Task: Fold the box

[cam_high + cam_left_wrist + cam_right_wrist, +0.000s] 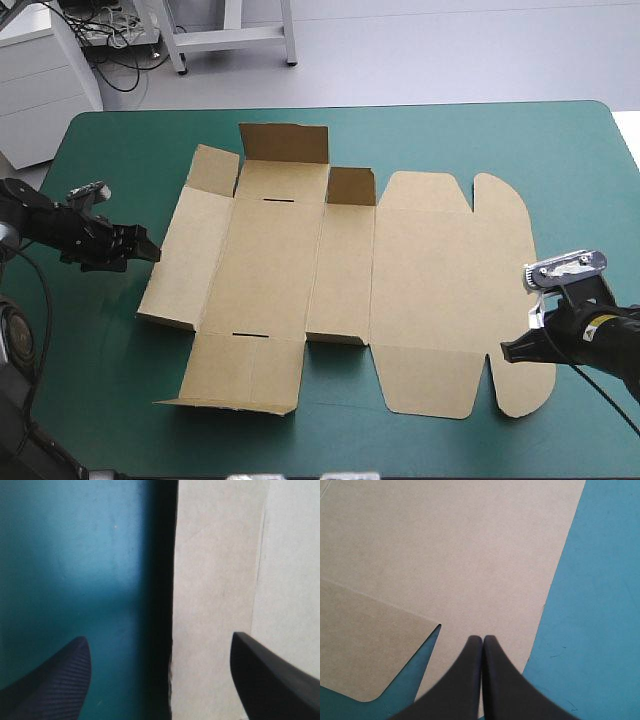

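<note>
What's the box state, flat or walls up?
Mostly flat: the box lies spread on the teal-green cover. Only two small far flaps stand up; no walls tucked.

Floor (450,50) past the worktop's far edge: plain pale grey, smooth. White cabinet (40,80) at far left, just off the worktop's corner, horizontal seams on its front. Loose dark cables (128,72) on the floor beside it. Grey metal frame (230,40) next along, two legs and a low crossbar. Worktop (480,140): teal-green cover, rounded far corners. Light soft and even.
</note>
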